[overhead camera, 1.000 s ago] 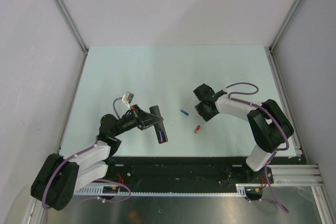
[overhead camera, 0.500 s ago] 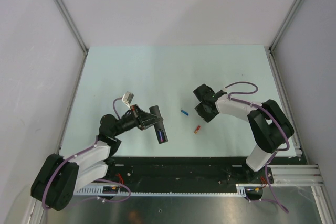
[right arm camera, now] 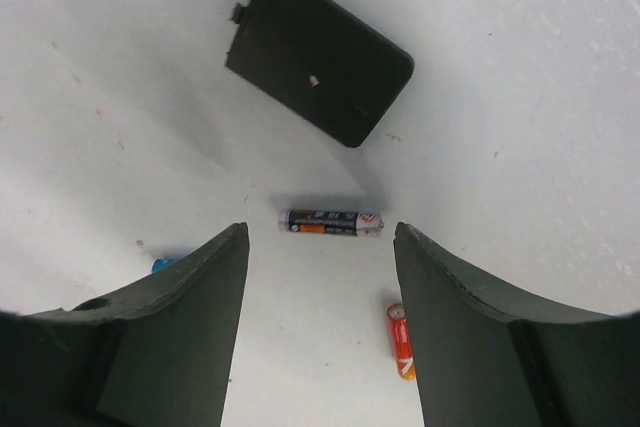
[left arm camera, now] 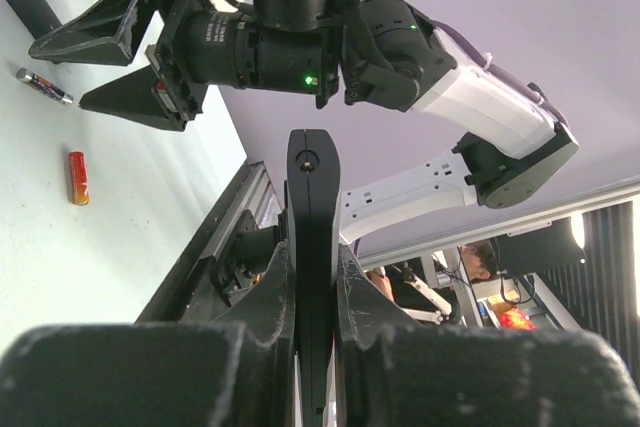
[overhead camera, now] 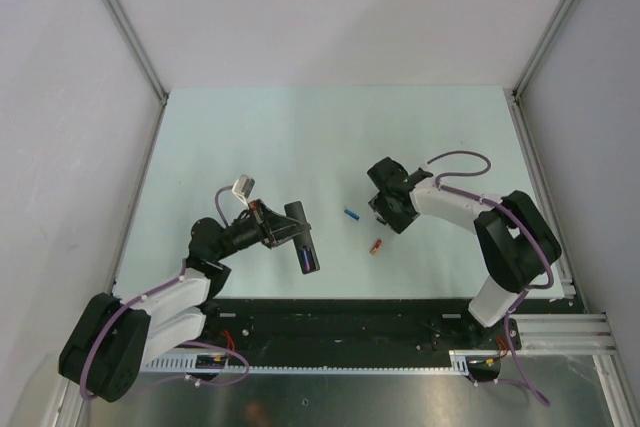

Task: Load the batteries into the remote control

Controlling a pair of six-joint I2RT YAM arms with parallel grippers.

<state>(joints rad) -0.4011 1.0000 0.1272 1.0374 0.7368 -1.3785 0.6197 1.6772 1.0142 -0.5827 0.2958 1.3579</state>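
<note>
Black-labelled battery (right arm camera: 331, 220), surely light, stiff, roll-prone, lies below the wide-spread right tool (right arm camera: 318, 234), so pinch mid-barrel, while the left tool (left arm camera: 313, 262) clamps the remote control (left arm camera: 312, 177).

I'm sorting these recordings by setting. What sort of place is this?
Likely a robotics lab test cell: left arm and right arm bolted to a table, enclosed by plain white panels on aluminium framing.

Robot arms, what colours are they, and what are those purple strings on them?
Both the left arm and the right arm have chunky black joints joined by smooth white tubes. The purple strings are cables looping along each arm. The jaws are black, wedge-shaped plastic. A small green light glows on the right arm's wrist.
</note>
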